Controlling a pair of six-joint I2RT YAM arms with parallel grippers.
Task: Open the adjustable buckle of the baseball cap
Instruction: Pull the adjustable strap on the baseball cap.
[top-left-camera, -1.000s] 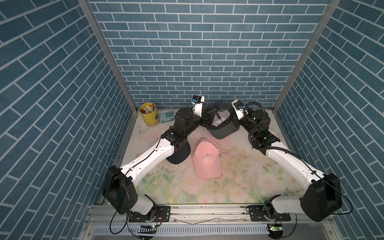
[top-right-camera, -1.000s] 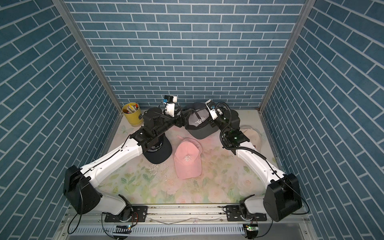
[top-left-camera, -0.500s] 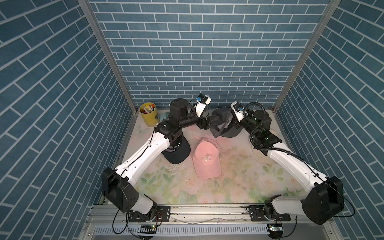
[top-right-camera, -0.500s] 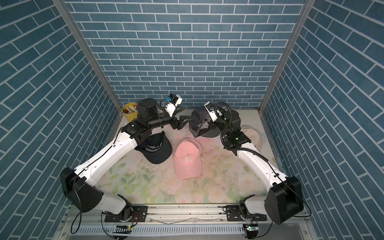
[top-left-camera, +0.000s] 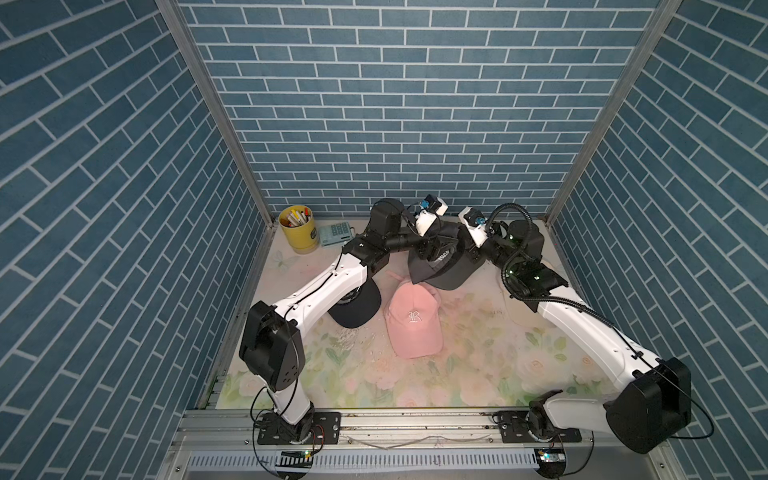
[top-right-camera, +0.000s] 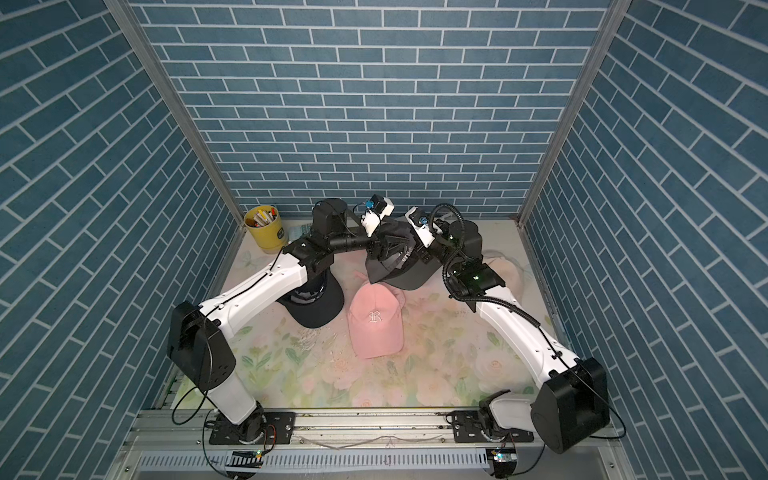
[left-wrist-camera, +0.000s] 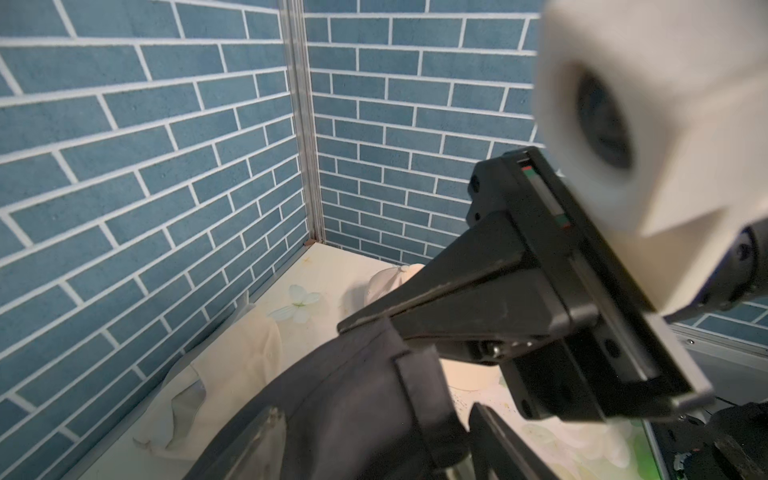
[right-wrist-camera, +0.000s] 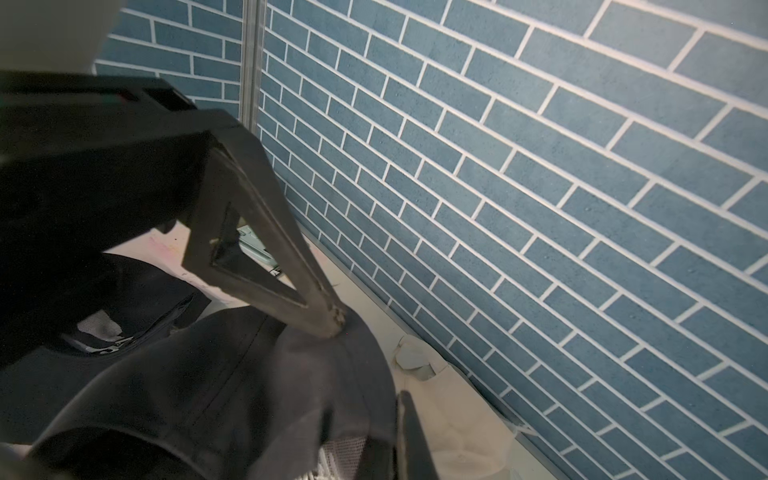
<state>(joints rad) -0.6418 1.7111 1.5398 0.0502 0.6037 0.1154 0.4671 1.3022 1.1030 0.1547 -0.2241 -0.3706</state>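
The right gripper (left-wrist-camera: 353, 327) pinches the rim of the dark cap (top-left-camera: 449, 270), its jaws pressed together. The left gripper (left-wrist-camera: 374, 409) stands wide with cap fabric between its fingers (left-wrist-camera: 494, 436); whether they press it cannot be told. The cap hangs lifted over the rear middle of the table (top-left-camera: 478, 370). Its white lettering is too small to read and its buckle is hidden. In front lies a pink cap (top-left-camera: 415, 340) embroidered with a white "R"
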